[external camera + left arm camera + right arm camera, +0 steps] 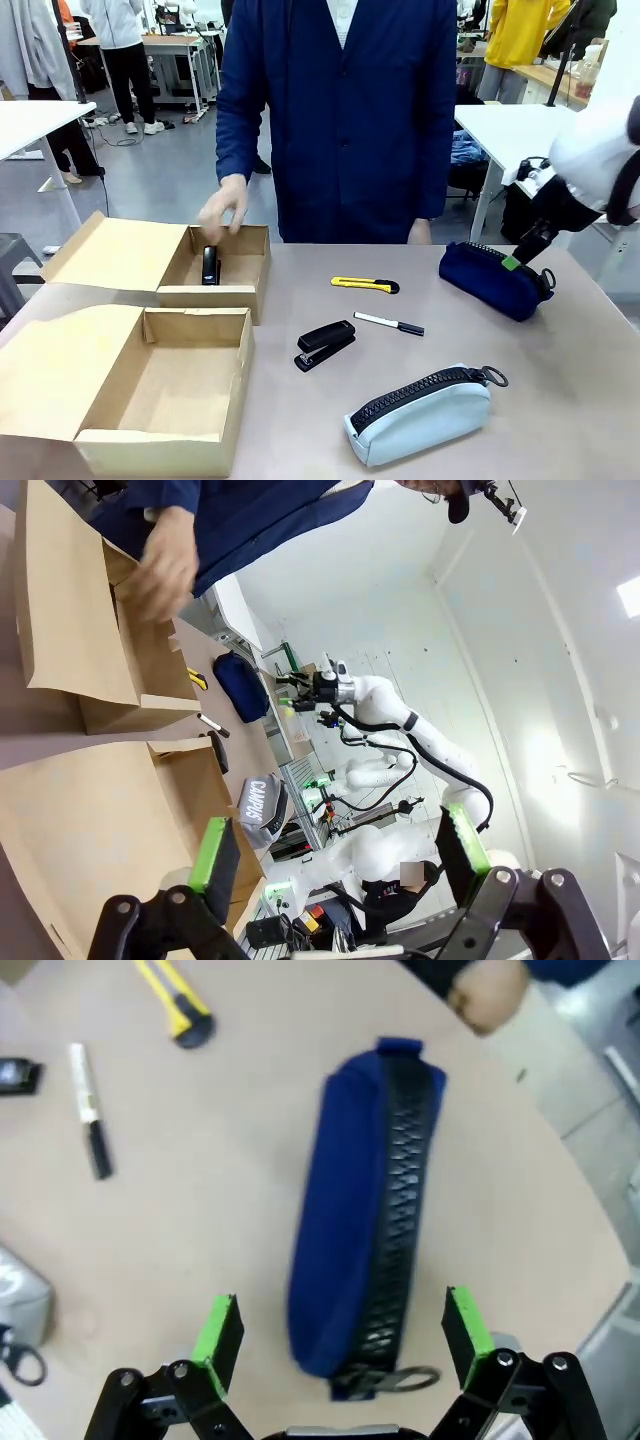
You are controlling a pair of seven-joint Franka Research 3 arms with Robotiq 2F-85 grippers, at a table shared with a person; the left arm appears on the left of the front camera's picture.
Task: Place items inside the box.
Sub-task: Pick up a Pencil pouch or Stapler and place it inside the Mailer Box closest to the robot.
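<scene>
Navy fabric zip pouch (495, 280), long and soft, black zipper along its top, lies at the table's (300, 420) far right corner, close to the right edge. Right gripper (520, 262) sits low over its right end. In the right wrist view the green pads stand wide apart on either side of the pouch near the zip ring; whether they touch the fabric, cannot tell. Left gripper (338, 852) also spread wide, empty, held level above table height, facing across the brown cardboard boxes. Mid-table: yellow utility knife (365, 285), white-and-black marker (390, 323) and black stapler (325, 345), each apart from the others. Pale grey-blue zip pouch (420, 415) lies toward the near edge. Two open brown cardboard boxes stand at the left: near box (150, 455) at the near left corner, far box (205, 298) behind it with a small black object (210, 265) standing inside. Person's hand (222, 210) hovers above the far box. Likely step: closing on the navy pouch for a carry across to a box. Risks, as judged: a grip this near one end lets the long pouch droop and swing, or slide out of the pads. A closing finger landing short could nudge it off the right edge. The carry path crosses the small items, and a hanging end could drag them. The hand over the far box could meet the arm.
</scene>
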